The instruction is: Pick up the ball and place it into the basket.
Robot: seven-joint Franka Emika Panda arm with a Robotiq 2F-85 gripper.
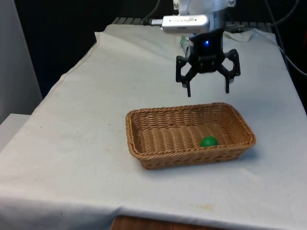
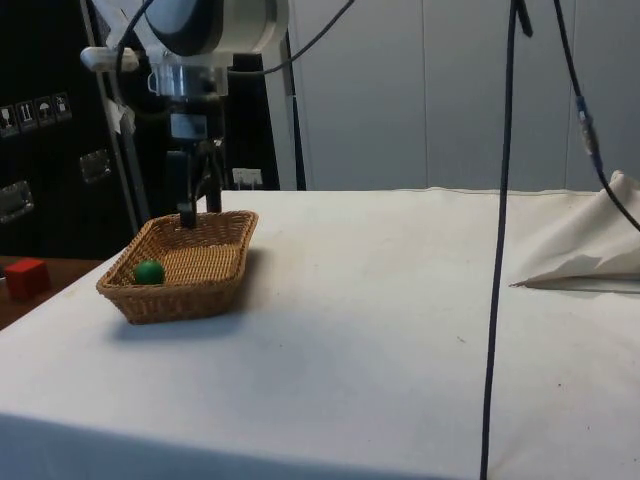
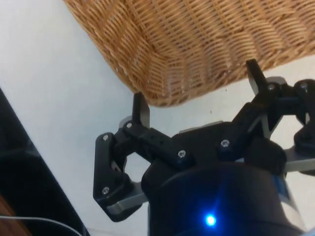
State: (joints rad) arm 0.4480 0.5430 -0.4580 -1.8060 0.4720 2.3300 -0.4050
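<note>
The ball [image 1: 208, 141], small and green, lies on the floor of the basket [image 1: 144, 155], close to the basket's near long wall and toward its end on the front view's right. The basket is a shallow brown wicker tray that sits flat on the white-clothed tabletop [image 1: 72, 158]. Nothing touches the ball apart from the weave under it.

Beyond the basket's far rim, the hand [image 1: 207, 88] hangs in the air above the tabletop, its two black fingers spread wide apart and pointing down, with nothing between them. The ball is lower than the hand and nearer the camera, well apart from both fingertips, and roughly in line with the gap between them.

In the side view the hand [image 2: 198, 212] appears over the far end of the basket [image 2: 170, 300], fingertips near rim height, while the ball [image 2: 148, 272] rests at the opposite end, beside the near wall. That view also takes in a small red block [image 2: 26, 277] on a brown surface past the tabletop's edge, beyond the basket.

In the wrist view the open fingers [image 3: 140, 110] frame a rounded corner of the basket [image 3: 197, 44], with the white cloth directly below the hand [image 3: 197, 91]; whether the fingertips are over the rim or just outside it differs between views, so I cannot tell.
</note>
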